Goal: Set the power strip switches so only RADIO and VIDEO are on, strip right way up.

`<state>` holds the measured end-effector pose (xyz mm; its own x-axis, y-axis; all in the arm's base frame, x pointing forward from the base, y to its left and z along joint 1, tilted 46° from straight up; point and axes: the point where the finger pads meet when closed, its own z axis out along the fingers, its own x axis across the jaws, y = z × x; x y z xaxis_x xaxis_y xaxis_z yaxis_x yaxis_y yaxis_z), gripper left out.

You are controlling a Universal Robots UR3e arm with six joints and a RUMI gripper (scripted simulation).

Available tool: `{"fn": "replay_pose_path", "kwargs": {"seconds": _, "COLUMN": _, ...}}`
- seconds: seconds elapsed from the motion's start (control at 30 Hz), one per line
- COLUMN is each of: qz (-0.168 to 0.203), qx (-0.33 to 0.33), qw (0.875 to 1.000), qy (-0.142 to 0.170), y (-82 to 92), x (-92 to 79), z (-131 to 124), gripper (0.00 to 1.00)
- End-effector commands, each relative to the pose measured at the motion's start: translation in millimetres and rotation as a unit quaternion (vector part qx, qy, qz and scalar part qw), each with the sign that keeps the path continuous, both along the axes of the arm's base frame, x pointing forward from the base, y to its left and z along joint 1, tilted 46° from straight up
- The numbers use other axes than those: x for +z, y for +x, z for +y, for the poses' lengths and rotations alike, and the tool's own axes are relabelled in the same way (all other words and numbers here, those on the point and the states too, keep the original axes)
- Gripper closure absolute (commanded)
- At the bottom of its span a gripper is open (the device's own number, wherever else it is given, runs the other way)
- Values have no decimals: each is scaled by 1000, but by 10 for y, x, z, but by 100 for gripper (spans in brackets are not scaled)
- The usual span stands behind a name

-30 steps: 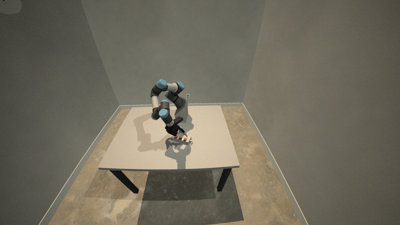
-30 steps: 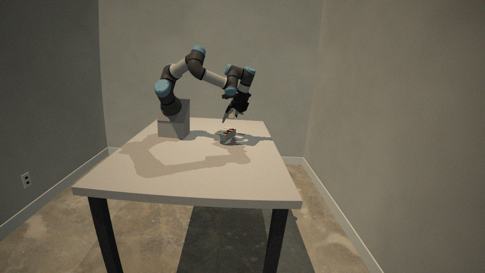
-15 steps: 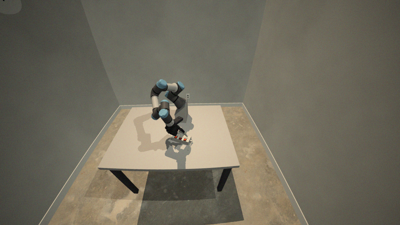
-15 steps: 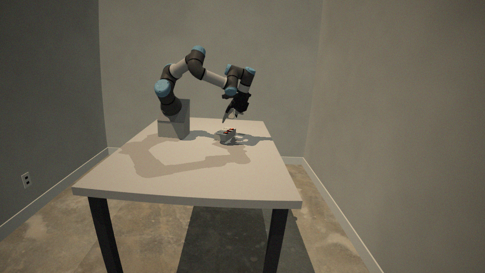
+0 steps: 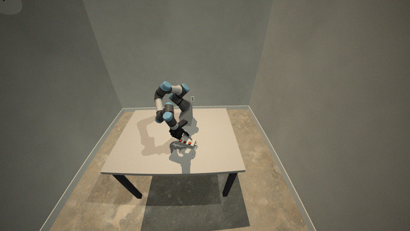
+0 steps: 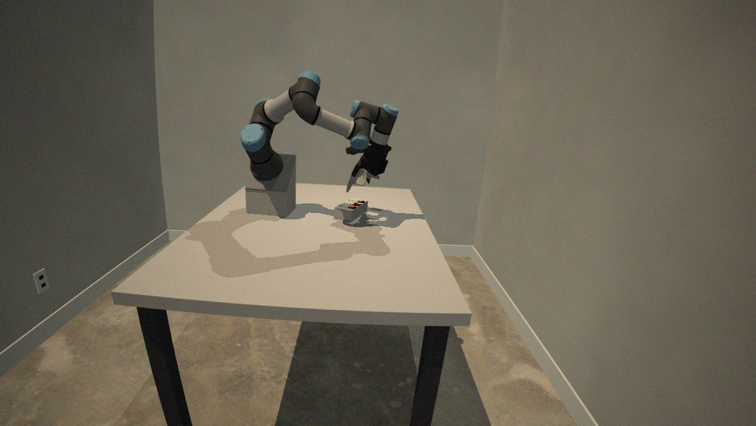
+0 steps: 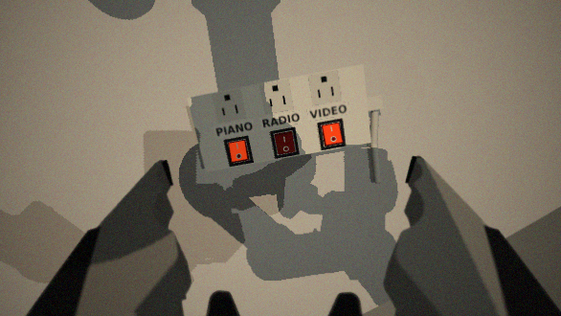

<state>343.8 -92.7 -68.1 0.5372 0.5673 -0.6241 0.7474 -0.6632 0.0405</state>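
Note:
The white power strip [image 7: 282, 117] lies face up on the table, with three outlets and three labelled switches. The PIANO switch [image 7: 237, 150] glows bright orange. The RADIO switch [image 7: 284, 143] is dark red and unlit. The VIDEO switch [image 7: 331, 134] glows bright orange. The strip also shows in the top view [image 5: 186, 142] and in the exterior view [image 6: 353, 208]. My gripper [image 7: 286, 160] is open and empty, hovering above the strip with its two dark fingers spread wider than it; it also shows in the top view [image 5: 179, 134] and in the exterior view [image 6: 362, 177].
The arm's grey base block [image 6: 270, 190] stands at the back of the table. A short grey cable stub [image 7: 374, 144] sticks out of the strip's right end. Arm shadows fall across the table.

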Motion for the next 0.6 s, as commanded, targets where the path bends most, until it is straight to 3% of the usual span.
{"fn": "replay_pose_path", "kwargs": {"seconds": 0.0, "qz": 4, "qx": 24, "qw": 1000, "qy": -1, "y": 24, "x": 33, "z": 39, "gripper": 0}}
{"fn": "replay_pose_path", "kwargs": {"seconds": 0.13, "qz": 29, "qx": 122, "qw": 992, "qy": -8, "y": 95, "x": 158, "z": 199, "gripper": 0}}
{"fn": "replay_pose_path", "kwargs": {"seconds": 0.27, "qz": 60, "qx": 230, "qw": 971, "qy": -20, "y": 179, "x": 324, "z": 413, "gripper": 0}}
{"fn": "replay_pose_path", "kwargs": {"seconds": 0.37, "qz": 62, "qx": 237, "qw": 969, "qy": -21, "y": 179, "x": 324, "z": 413, "gripper": 0}}
{"fn": "replay_pose_path", "kwargs": {"seconds": 0.47, "qz": 77, "qx": 286, "qw": 955, "qy": -29, "y": 213, "x": 403, "z": 515, "gripper": 0}}
{"fn": "replay_pose_path", "kwargs": {"seconds": 0.57, "qz": 80, "qx": 296, "qw": 951, "qy": -30, "y": 220, "x": 419, "z": 536, "gripper": 0}}
